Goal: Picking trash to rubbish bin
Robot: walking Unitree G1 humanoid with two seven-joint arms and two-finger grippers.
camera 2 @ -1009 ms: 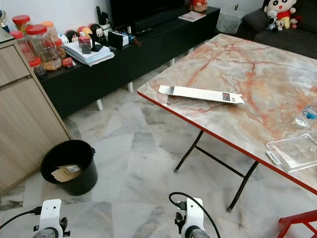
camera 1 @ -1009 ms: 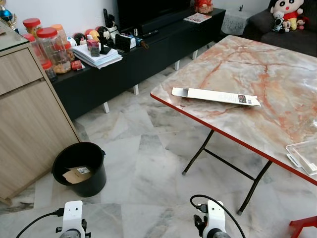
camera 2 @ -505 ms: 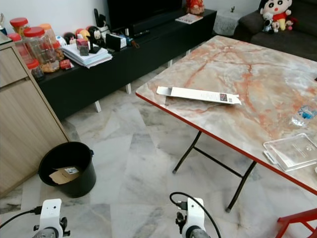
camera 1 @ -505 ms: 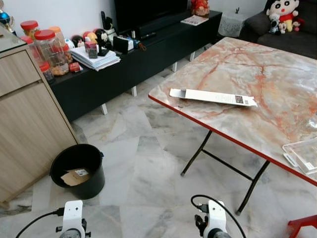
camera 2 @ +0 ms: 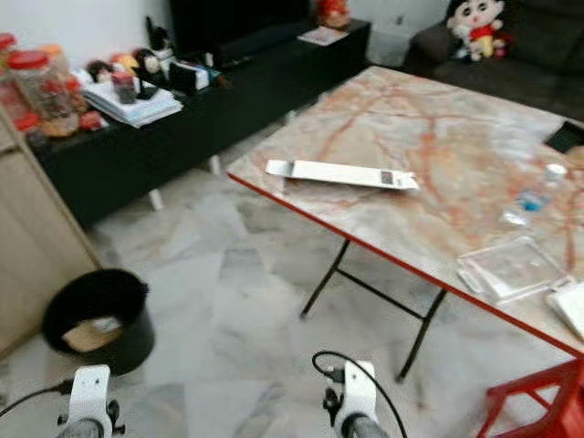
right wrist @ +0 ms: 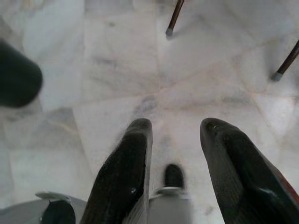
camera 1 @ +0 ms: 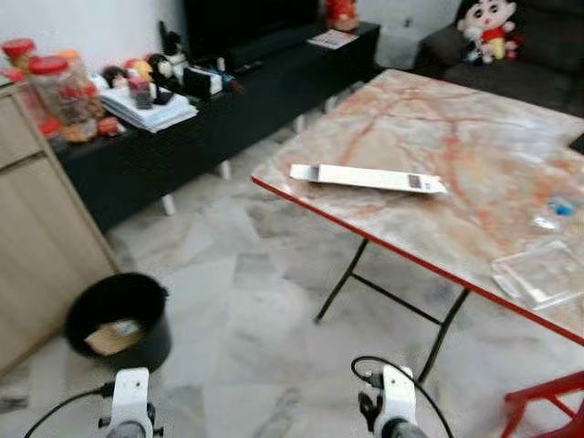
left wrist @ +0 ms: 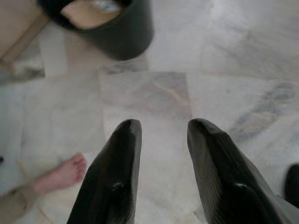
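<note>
A marble-patterned desk (camera 1: pixel 474 155) with a red edge and folding black legs stands on the right of the scene. A long flattened white carton (camera 1: pixel 367 177) lies near its left edge. Further right, near the desk's near edge, sits a clear plastic tray (camera 2: pixel 509 268), with a small clear bottle with a blue label (camera 2: pixel 527 199) just beyond it.

On the marble floor (camera 1: pixel 255 310) at the near left stands a black rubbish bin (camera 1: pixel 117 319) beside a light wooden cabinet (camera 1: pixel 36 237); a piece of brown cardboard (camera 1: pixel 109 336) already lies inside it. The bin is well apart from the desk.

Along the far wall runs a low black TV bench (camera 1: pixel 210 109) carrying jars, papers and small figures. A dark sofa with a plush doll (camera 1: pixel 481 22) sits at the far right. A red stool (camera 2: pixel 538 411) shows at the near right corner.

Both arms hang low over the floor. The left gripper (left wrist: pixel 161 133) has its 2 fingers parted and holds nothing, with the bin beyond its tips and a person's bare foot (left wrist: pixel 58 175) nearby. The right gripper (right wrist: pixel 175 135) is likewise parted and empty above bare floor.
</note>
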